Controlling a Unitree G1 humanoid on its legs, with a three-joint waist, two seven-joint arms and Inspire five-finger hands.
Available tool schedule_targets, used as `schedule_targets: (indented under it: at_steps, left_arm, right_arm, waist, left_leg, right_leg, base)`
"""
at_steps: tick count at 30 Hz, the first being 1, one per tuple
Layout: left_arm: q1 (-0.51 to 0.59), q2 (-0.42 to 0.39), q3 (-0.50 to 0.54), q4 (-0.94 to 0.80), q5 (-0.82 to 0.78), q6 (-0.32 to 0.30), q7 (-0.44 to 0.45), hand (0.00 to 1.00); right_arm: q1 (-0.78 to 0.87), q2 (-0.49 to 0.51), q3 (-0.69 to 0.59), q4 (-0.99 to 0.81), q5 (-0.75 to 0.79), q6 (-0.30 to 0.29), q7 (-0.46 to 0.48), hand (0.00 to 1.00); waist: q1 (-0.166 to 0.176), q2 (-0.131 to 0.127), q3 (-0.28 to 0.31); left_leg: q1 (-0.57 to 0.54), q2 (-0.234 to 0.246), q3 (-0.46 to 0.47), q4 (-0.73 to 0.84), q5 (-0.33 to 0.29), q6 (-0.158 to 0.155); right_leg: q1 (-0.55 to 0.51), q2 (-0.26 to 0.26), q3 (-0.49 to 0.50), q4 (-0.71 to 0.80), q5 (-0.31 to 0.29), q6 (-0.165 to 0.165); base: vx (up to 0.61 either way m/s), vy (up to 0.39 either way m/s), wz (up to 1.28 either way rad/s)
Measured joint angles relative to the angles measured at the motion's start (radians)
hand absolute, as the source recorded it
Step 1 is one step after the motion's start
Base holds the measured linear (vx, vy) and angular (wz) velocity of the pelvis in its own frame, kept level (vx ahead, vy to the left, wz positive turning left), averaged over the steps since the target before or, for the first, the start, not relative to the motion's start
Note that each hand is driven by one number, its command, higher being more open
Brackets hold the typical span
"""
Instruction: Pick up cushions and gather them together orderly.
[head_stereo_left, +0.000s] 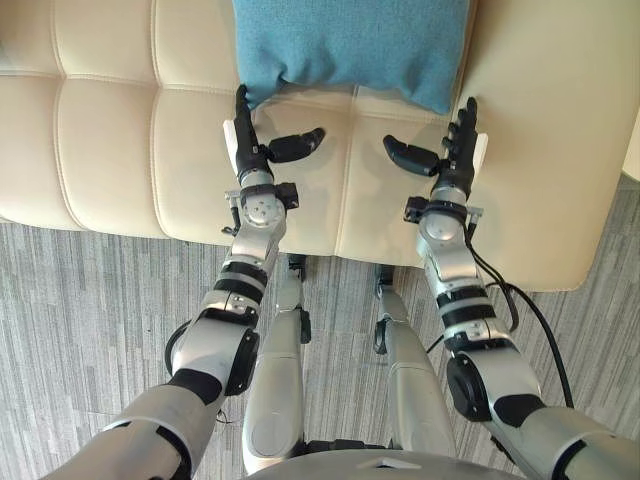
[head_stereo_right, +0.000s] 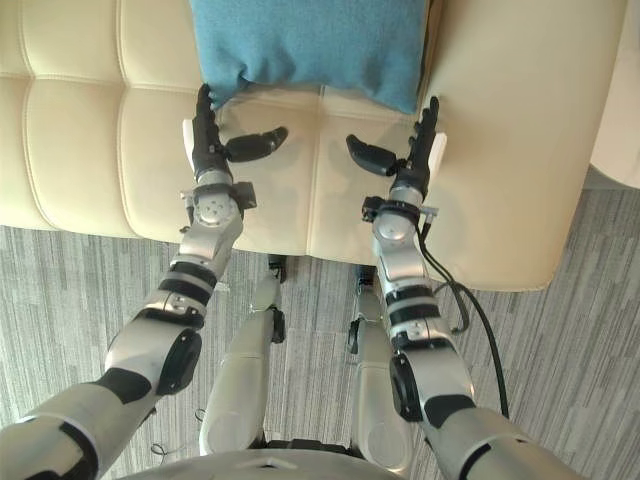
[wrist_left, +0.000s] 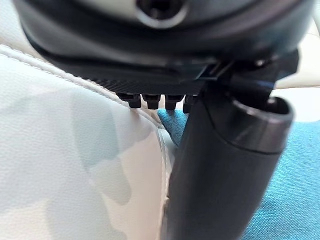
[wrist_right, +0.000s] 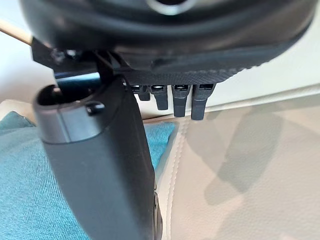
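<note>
A teal cushion (head_stereo_left: 350, 45) lies on the cream sofa seat (head_stereo_left: 120, 150), its near edge toward me. My left hand (head_stereo_left: 248, 145) is open just short of the cushion's near left corner, fingers straight and pointing at it, thumb spread inward. My right hand (head_stereo_left: 455, 150) is open the same way at the near right corner, fingertips close to the cushion's edge. Neither hand holds anything. The cushion (wrist_left: 285, 200) shows past the left thumb in the left wrist view, and the cushion (wrist_right: 20, 180) shows beside the right thumb in the right wrist view.
The sofa's tufted seat stretches wide to the left with free room. Its front edge (head_stereo_left: 300, 245) runs just under my wrists, and grey wood-pattern floor (head_stereo_left: 80, 330) lies below it.
</note>
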Motion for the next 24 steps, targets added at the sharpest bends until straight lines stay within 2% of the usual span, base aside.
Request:
schedule_targets:
  at_steps: [4, 7, 9, 10, 12, 14, 15, 16, 17, 18, 20, 24]
  left_arm:
    - [0.087, 0.017, 0.002, -0.097, -0.002, 0.000, -0.015, 1.00]
    - [0.189, 0.017, 0.001, -0.194, -0.007, -0.001, -0.020, 1.00]
    - [0.321, -0.009, 0.002, -0.267, -0.011, -0.006, -0.032, 1.00]
    - [0.337, -0.013, 0.002, -0.270, -0.013, -0.006, -0.035, 1.00]
    - [0.448, -0.040, -0.001, -0.282, -0.038, -0.007, -0.067, 1.00]
    - [0.615, -0.078, -0.004, -0.282, -0.072, -0.007, -0.125, 1.00]
    - [0.646, -0.082, -0.004, -0.282, -0.079, -0.007, -0.135, 1.00]
    - [0.715, -0.096, -0.003, -0.277, -0.086, -0.005, -0.164, 1.00]
    - [0.725, -0.099, -0.003, -0.276, -0.086, -0.005, -0.168, 1.00]
    - [0.798, -0.110, -0.003, -0.257, -0.085, -0.002, -0.203, 1.00]
    - [0.845, -0.120, 0.002, -0.176, -0.062, -0.001, -0.246, 1.00]
    - [0.860, -0.128, 0.027, -0.023, -0.007, 0.002, -0.288, 1.00]
  right_arm:
    - [0.123, -0.011, -0.035, -0.150, 0.001, -0.018, 0.017, 1.00]
    - [0.227, -0.011, -0.057, -0.231, 0.001, -0.036, 0.023, 1.00]
    - [0.346, -0.007, -0.053, -0.280, 0.004, -0.049, 0.049, 1.00]
    - [0.360, -0.005, -0.053, -0.281, 0.004, -0.051, 0.054, 1.00]
    - [0.452, 0.016, -0.051, -0.291, 0.004, -0.058, 0.090, 1.00]
    - [0.588, 0.036, -0.038, -0.291, 0.007, -0.063, 0.159, 1.00]
    - [0.612, 0.037, -0.032, -0.289, 0.007, -0.063, 0.172, 1.00]
    - [0.669, 0.044, -0.023, -0.270, 0.006, -0.068, 0.212, 1.00]
    - [0.677, 0.046, -0.023, -0.265, 0.006, -0.069, 0.216, 1.00]
    - [0.730, 0.053, -0.013, -0.200, 0.005, -0.070, 0.263, 1.00]
    - [0.764, 0.058, -0.010, -0.070, 0.002, -0.069, 0.311, 1.00]
    - [0.775, 0.070, -0.011, 0.104, 0.001, -0.064, 0.354, 1.00]
  waist:
    - [0.000, -0.002, -0.001]
    - [0.000, -0.010, -0.008]
    - [0.002, -0.023, -0.023]
    - [0.002, -0.024, -0.025]
    - [0.002, -0.030, -0.064]
    - [0.002, -0.033, -0.122]
    - [0.002, -0.033, -0.129]
    - [0.001, -0.035, -0.154]
    - [0.001, -0.034, -0.158]
    - [0.001, -0.037, -0.205]
    - [0.000, -0.032, -0.270]
    - [-0.001, -0.024, -0.319]
  left_leg:
    - [0.057, -0.001, -0.001, -0.009, 0.000, 0.000]
    - [0.113, -0.003, -0.004, -0.014, -0.007, -0.006]
    - [0.182, -0.003, -0.004, -0.014, -0.025, -0.012]
    - [0.191, -0.004, -0.004, -0.013, -0.029, -0.011]
    - [0.228, -0.006, -0.004, -0.005, -0.047, -0.014]
    - [0.287, -0.007, -0.003, 0.009, -0.077, -0.019]
    - [0.302, -0.006, -0.003, 0.012, -0.084, -0.019]
    - [0.332, -0.005, -0.002, 0.021, -0.104, -0.021]
    - [0.336, -0.005, -0.002, 0.022, -0.106, -0.021]
    - [0.367, -0.005, -0.001, 0.029, -0.126, -0.023]
    - [0.397, -0.003, -0.002, 0.029, -0.135, -0.026]
    - [0.458, -0.004, -0.002, 0.009, -0.143, -0.026]
  right_leg:
    - [0.042, -0.001, -0.006, 0.027, -0.025, -0.002]
    - [0.078, -0.004, -0.011, 0.070, -0.062, -0.004]
    - [0.131, -0.006, -0.014, 0.105, -0.101, -0.008]
    - [0.138, -0.007, -0.014, 0.110, -0.105, -0.009]
    - [0.168, -0.011, -0.016, 0.136, -0.135, -0.011]
    - [0.228, -0.012, -0.018, 0.146, -0.165, -0.014]
    - [0.244, -0.012, -0.019, 0.145, -0.170, -0.014]
    - [0.280, -0.011, -0.021, 0.141, -0.182, -0.016]
    - [0.285, -0.011, -0.021, 0.140, -0.183, -0.016]
    - [0.324, -0.011, -0.023, 0.128, -0.195, -0.017]
    - [0.369, -0.011, -0.032, 0.102, -0.196, -0.017]
    - [0.437, -0.013, -0.036, 0.068, -0.195, -0.016]
  base:
    - [0.10, 0.016, 0.04]
    - [0.10, -0.017, 0.07]
    - [0.12, -0.062, 0.04]
    - [0.14, -0.089, 0.05]
    - [0.12, -0.081, 0.04]
    - [0.14, -0.077, 0.03]
    - [0.11, -0.059, 0.01]
    - [0.11, -0.053, 0.00]
    - [0.10, -0.043, 0.00]
    - [0.10, -0.032, 0.01]
    - [0.12, -0.021, 0.05]
    - [0.05, 0.012, 0.02]
